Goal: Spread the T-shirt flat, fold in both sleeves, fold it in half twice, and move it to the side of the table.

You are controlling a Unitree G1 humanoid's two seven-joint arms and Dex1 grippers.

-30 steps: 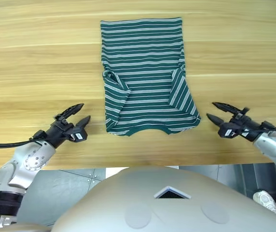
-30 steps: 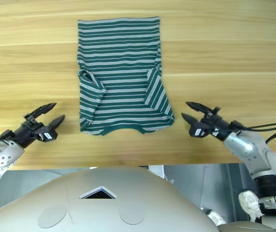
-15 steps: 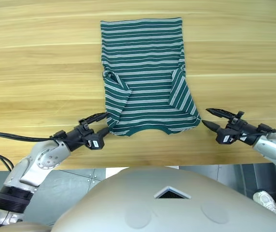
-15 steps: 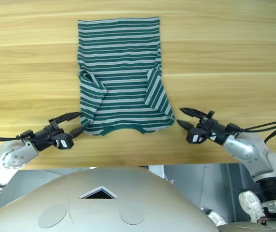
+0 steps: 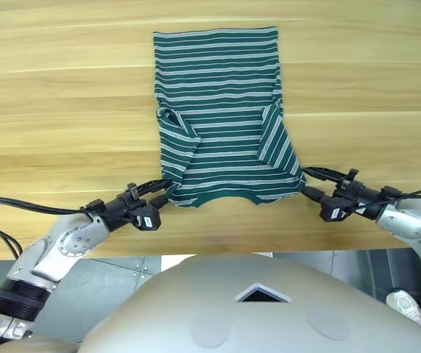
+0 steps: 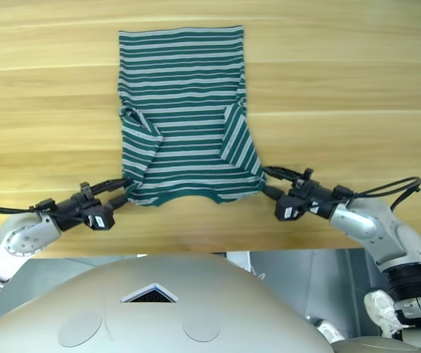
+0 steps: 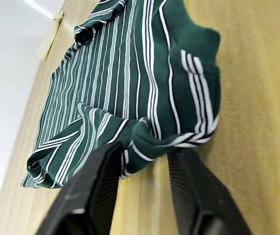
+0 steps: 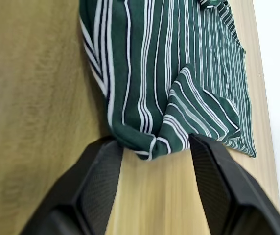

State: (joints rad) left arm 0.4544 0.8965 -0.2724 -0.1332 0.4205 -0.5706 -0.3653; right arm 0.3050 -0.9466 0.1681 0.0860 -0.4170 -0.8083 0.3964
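Observation:
The green, white-striped T-shirt (image 5: pixel 221 110) lies flat on the wooden table (image 5: pixel 63 110), both sleeves folded in over its body and the collar toward me. My left gripper (image 5: pixel 165 189) is at the shirt's near left corner, closing. In the left wrist view the bunched corner (image 7: pixel 145 142) sits between its fingers (image 7: pixel 98 186). My right gripper (image 5: pixel 306 182) is at the near right corner, open. In the right wrist view that corner (image 8: pixel 150 142) lies between the two fingers (image 8: pixel 98 181). Neither has closed on the cloth.
The table's near edge (image 5: pixel 218 250) runs just below both grippers, with floor beyond it. Bare wood stretches to the left (image 5: pixel 48 147) and right (image 5: pixel 372 95) of the shirt.
Both grippers have moved inward along the table's near edge. The left came in from the far left to the shirt's near left corner, the right to the near right corner. The shirt has not moved.

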